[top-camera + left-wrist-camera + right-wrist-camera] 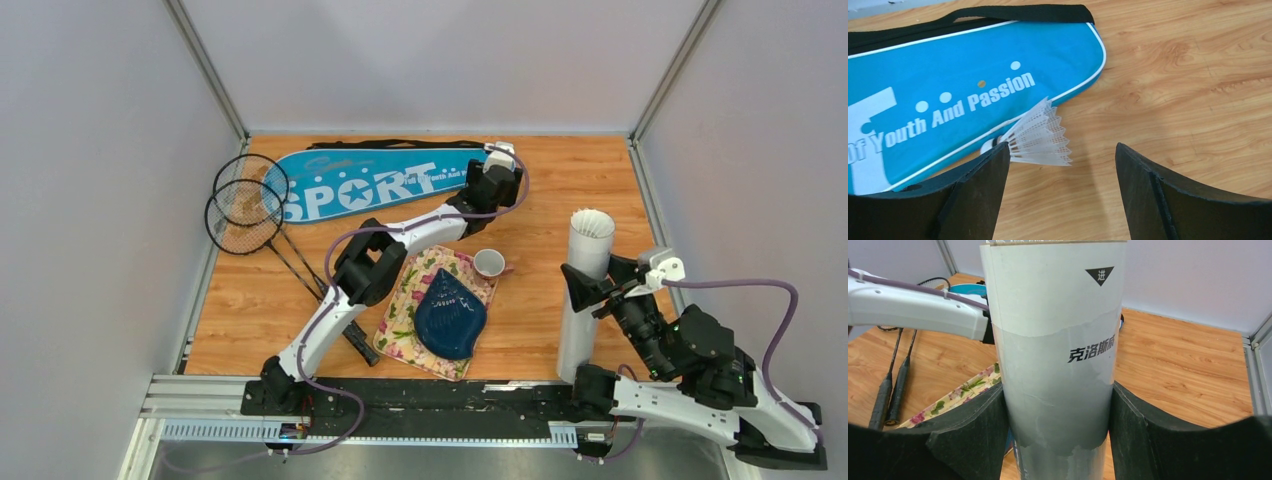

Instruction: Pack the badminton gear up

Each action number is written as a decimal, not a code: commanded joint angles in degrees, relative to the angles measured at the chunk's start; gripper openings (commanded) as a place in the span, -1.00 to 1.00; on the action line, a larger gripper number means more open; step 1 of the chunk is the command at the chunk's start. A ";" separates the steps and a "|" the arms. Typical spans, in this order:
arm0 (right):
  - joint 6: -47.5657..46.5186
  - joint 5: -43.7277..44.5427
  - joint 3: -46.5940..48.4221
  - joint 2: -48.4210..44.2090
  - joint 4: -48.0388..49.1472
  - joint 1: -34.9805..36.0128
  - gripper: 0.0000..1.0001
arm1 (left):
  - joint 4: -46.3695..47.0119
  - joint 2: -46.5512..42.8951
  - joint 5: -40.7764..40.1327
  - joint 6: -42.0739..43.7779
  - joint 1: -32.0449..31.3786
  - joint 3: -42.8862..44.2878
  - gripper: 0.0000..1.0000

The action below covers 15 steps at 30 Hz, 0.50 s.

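Collection step: the left end effector (1063,150) hangs wide open above a shuttlecock (1040,136) lying on the surface (1173,90) against the edge of the blue bag (948,85) — the right end effector (1058,405) clamps the standing white tube (1053,340). Next, probably: shift left, lower, pinch gently.

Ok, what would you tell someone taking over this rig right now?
Left gripper: open, just above the shuttlecock, which lies on the table at the blue bag's edge.
Right gripper: shut on the white tube, held upright.
Rackets: on the table by the bag's left end, not yet bagged.
Left to do: shuttlecock into tube, then rackets and tube packed.
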 commanded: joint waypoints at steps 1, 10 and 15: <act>1.36 -2.37 2.06 -2.63 0.31 0.13 -0.40 | 6.18 4.49 -4.18 1.46 -0.37 5.22 0.71; 0.92 -4.21 1.88 -2.55 0.49 0.13 -0.41 | 8.36 8.37 -9.72 4.44 -0.38 6.20 0.36; 0.83 -4.30 2.23 -2.20 0.23 0.13 -0.41 | 9.77 7.85 -11.40 6.20 -0.37 5.59 -0.11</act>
